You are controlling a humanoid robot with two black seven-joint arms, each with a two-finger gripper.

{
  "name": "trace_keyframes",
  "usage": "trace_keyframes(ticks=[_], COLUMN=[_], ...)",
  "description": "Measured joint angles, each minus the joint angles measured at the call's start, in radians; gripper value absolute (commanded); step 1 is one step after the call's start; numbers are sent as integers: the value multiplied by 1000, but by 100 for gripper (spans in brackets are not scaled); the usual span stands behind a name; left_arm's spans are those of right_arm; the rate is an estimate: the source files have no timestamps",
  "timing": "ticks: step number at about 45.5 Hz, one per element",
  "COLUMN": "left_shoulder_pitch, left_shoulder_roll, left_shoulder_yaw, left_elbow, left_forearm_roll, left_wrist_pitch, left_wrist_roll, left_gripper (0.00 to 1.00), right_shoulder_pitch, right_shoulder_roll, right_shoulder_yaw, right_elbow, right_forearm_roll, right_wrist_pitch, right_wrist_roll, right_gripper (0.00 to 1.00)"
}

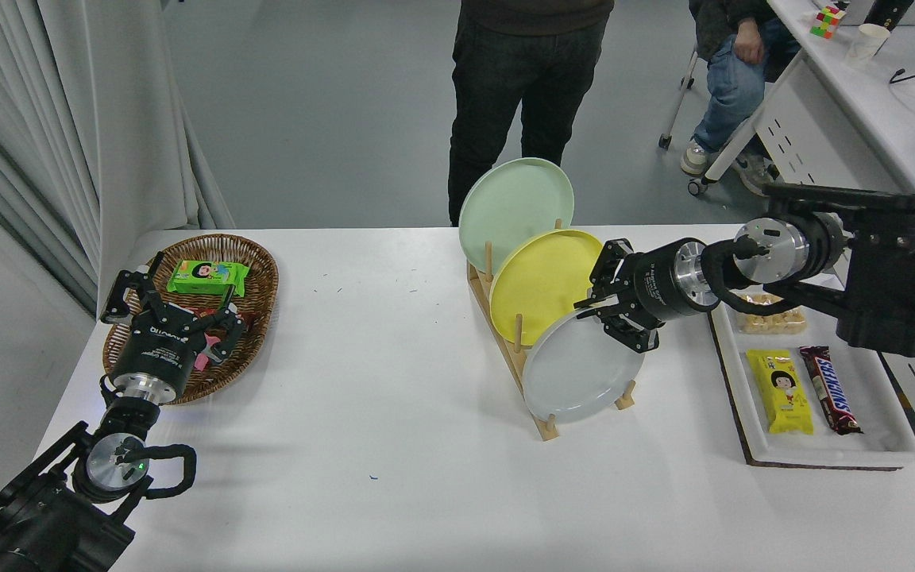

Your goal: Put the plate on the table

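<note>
The round, plain light grey plate (577,373) stands tilted on edge in the nearest slot of a slatted wooden dish rack (541,421), leaning back against the pegs. Behind it in the same rack sit a round yellow plate (541,282) and, farthest back, a round pale green plate (509,202), each overlapping the one in front.

The right black claw (612,314) reaches in from the right side and meets the grey plate at its upper right rim. Its fingers (632,338) straddle that edge and look clamped onto it, though from here the contact itself is hard to make out.

The rack rests on the large white counter (394,429), roughly at its middle. To the right lies a shallow white rectangular tray (823,453) holding a yellow snack packet (779,393), a brown chocolate bar (831,389) and a clear pack of pale biscuits (771,318).

At the counter's left end is an oval woven wicker basket (255,262) with a green packet (207,276) in it. The left black claw (175,306) hangs parked over the basket's near side, fingers spread apart.

A person in dark trousers (521,79) stands at the far side, and another sits off to the right.
</note>
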Motion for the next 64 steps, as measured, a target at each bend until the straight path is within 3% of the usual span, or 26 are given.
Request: trace_keyframes(ticks=[64], left_shoulder_pitch=[0], left_shoulder_roll=[0], left_shoulder_yaw=[0], left_elbow=[0], left_forearm_roll=[0], left_wrist_pitch=[0], left_wrist_roll=[0], left_gripper=[98], right_shoulder_pitch=[9], right_shoulder_roll=[-5], right_shoulder_yaw=[4], right_elbow=[-14], right_forearm_roll=[-2], right_wrist_pitch=[21], right_wrist_roll=[-6], right_gripper=[0])
